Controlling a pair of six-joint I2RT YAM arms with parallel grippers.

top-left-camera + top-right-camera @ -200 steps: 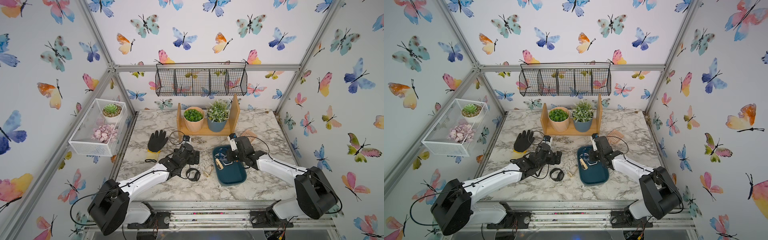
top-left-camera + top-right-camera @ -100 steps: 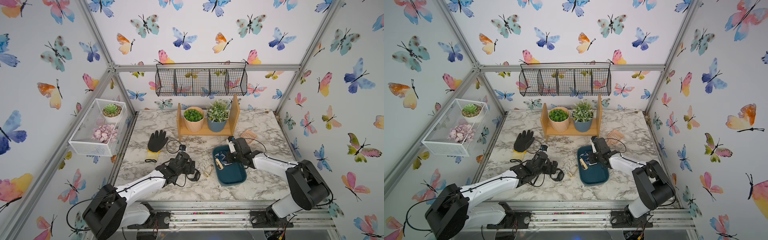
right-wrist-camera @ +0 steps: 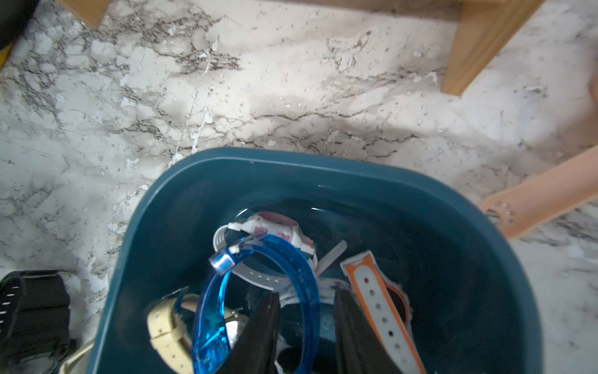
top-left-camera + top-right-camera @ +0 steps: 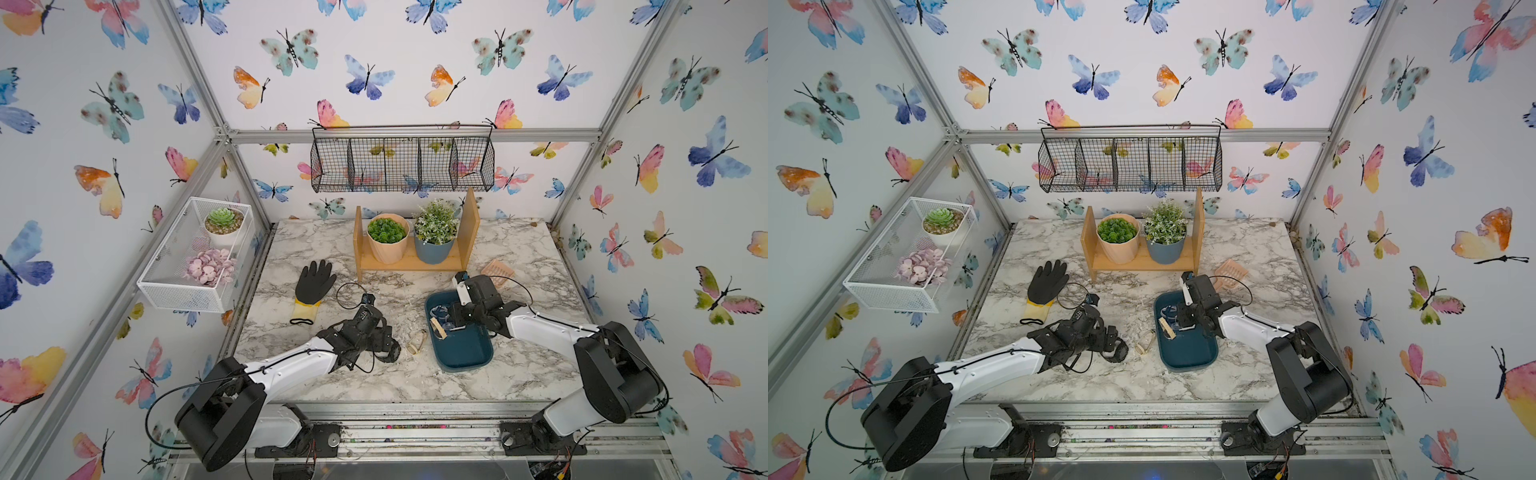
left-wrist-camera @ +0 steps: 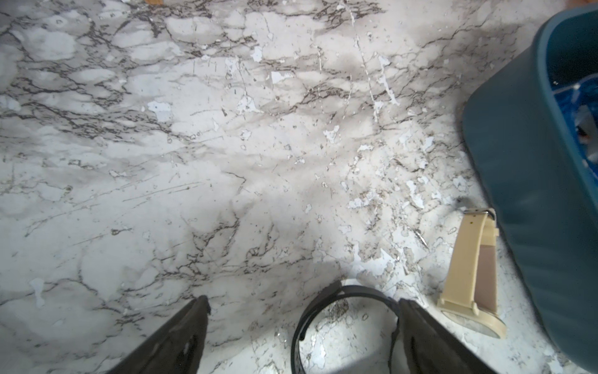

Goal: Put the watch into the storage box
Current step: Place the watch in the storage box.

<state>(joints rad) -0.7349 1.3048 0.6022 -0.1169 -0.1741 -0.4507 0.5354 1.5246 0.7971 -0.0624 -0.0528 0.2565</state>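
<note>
The left gripper (image 5: 302, 304) is standing wide open, gripping nothing, its jaws straddling a black watch (image 5: 362, 291) that is lying on the marble table (image 5: 194, 162); the watch's face is running out of the wrist view. One cream watch (image 5: 466, 275) is lying just beside the storage box (image 5: 517, 181). Inside the box, the right gripper (image 3: 305, 291) is standing partly open around a blue watch (image 3: 309, 275), not pinching its strap; the fingers are hiding its face. Four watches are sitting inside: the blue one, a white-and-pink watch (image 3: 275, 226), an orange-and-white watch (image 3: 375, 291), a cream-strapped watch (image 3: 165, 323).
</note>
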